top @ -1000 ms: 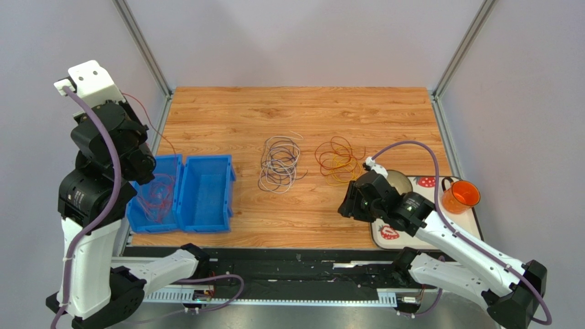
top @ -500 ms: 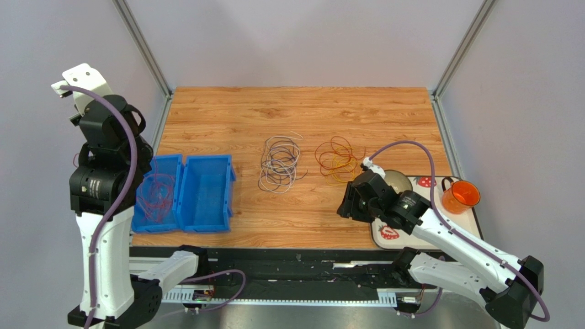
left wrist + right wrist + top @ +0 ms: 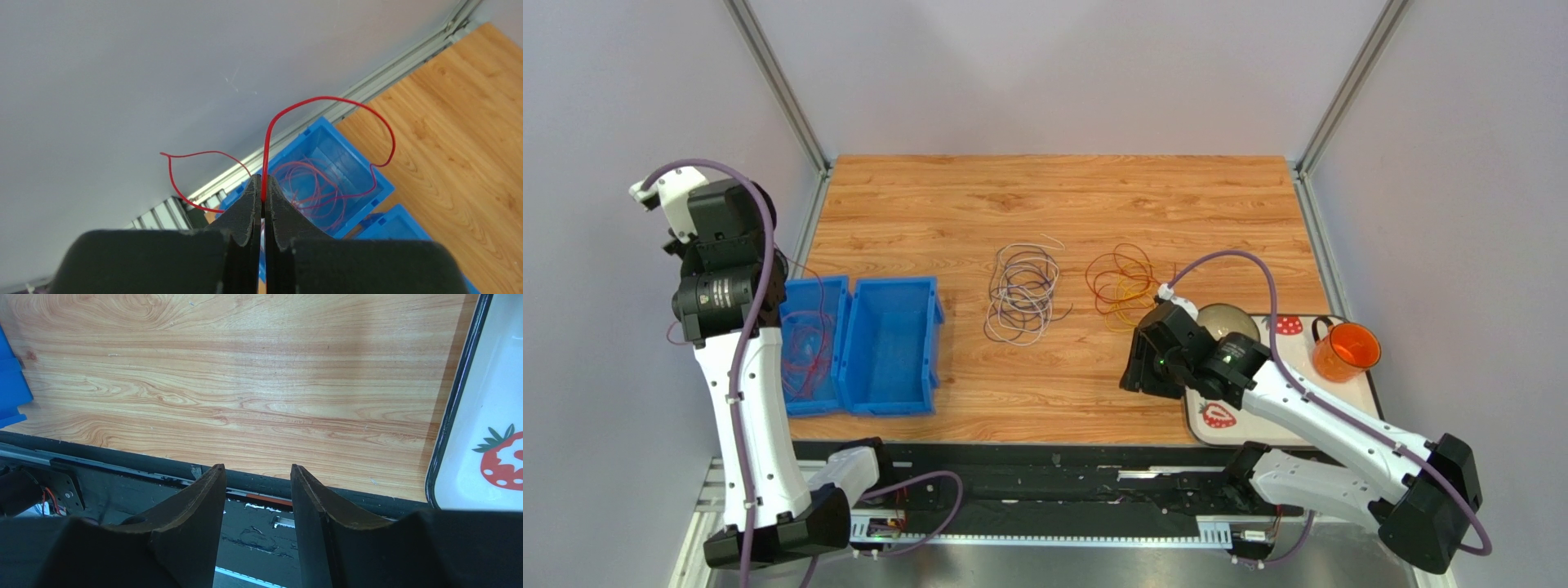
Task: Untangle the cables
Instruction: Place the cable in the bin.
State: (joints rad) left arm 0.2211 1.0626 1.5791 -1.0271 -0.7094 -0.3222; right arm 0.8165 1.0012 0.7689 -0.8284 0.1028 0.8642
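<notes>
One red wire [image 3: 266, 144] was pinched in my left gripper [image 3: 263, 182] above the bin [image 3: 359, 164] holding its loops, so I meant to lower slowly (rims snag), while the pale coil [image 3: 1024, 294] and orange coil [image 3: 1124, 284] lay on the table [image 3: 928, 208] and the right gripper [image 3: 258, 471] hung half-spread, empty.

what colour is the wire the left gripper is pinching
Red; the wire shows best in the left wrist view.

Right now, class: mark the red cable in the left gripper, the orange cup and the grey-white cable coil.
red cable [image 3: 264, 164]: left wrist view, on its upright stretch.
orange cup [image 3: 1346, 350]: top external view, inside its open mouth.
grey-white cable coil [image 3: 1022, 294]: top external view, middle of the bundle.
</notes>
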